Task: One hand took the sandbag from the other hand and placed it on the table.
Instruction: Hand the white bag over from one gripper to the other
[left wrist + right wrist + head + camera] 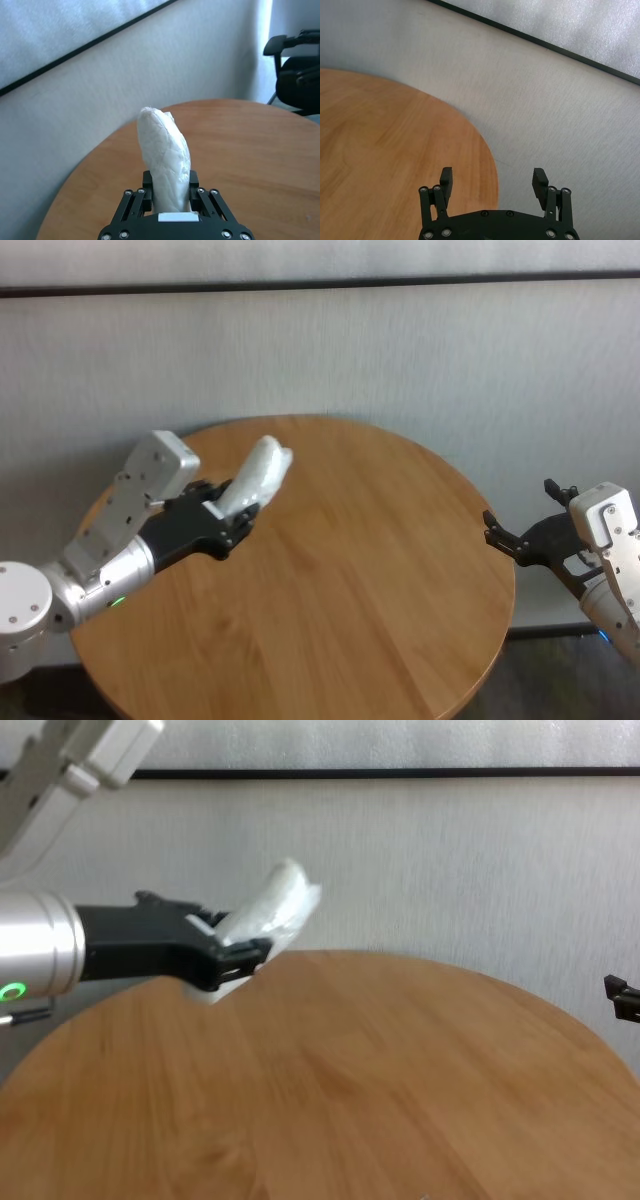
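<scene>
Currently I see the left gripper (pixel 232 512) pinching the white sandbag (pixel 256 476) by its lower end, held clear above the round wooden table (pixel 340 580) at about 10 o'clock, bag tilted up and away. Right gripper (pixel 520 530) sits off the table edge at 3 o'clock, jaws spread, holding nothing.

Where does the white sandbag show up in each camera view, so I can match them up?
Head view: sandbag left of centre, held up by the left gripper over the table.
Left wrist view: bottom centre, rising from between the fingers.
Right wrist view: not in it.
Chest view: upper left.
Shared landmark: the round wooden table.
</scene>
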`<action>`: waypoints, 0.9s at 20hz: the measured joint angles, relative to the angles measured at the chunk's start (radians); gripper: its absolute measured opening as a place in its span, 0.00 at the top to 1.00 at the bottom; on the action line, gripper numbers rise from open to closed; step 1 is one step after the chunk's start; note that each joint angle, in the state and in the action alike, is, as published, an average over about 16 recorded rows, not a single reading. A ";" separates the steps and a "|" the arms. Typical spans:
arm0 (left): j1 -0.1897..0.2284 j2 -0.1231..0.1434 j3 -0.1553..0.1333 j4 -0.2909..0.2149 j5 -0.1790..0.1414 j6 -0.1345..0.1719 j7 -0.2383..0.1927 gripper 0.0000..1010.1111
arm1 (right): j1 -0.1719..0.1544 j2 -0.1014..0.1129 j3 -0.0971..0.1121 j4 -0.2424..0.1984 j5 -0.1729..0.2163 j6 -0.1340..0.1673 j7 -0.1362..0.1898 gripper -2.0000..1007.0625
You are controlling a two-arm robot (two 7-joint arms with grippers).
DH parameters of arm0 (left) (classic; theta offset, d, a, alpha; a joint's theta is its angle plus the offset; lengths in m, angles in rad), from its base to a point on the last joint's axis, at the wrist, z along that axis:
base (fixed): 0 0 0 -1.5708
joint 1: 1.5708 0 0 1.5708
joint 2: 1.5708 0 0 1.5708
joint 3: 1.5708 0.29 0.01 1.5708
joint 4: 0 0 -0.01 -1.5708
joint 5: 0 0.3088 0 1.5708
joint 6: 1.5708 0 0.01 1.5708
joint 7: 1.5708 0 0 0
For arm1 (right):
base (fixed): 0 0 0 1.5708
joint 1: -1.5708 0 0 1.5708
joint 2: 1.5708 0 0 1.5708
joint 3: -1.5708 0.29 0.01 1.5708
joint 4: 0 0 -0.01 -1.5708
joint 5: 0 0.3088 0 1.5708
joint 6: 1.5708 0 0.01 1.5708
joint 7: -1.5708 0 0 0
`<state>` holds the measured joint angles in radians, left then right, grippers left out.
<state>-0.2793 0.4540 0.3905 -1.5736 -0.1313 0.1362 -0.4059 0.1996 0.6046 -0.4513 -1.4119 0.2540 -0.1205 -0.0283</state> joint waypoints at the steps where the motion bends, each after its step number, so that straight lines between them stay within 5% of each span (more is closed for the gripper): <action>1: -0.004 -0.002 0.003 -0.004 -0.001 -0.003 -0.010 0.58 | 0.000 0.000 0.000 0.000 0.000 0.000 0.000 0.00; 18: -0.066 -0.022 0.071 -0.054 -0.037 -0.029 -0.089 0.58 | 0.000 0.000 0.000 0.000 0.000 0.000 0.000 0.00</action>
<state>-0.3453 0.4321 0.4619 -1.6273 -0.1682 0.1068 -0.4948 0.1996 0.6046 -0.4513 -1.4119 0.2540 -0.1205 -0.0283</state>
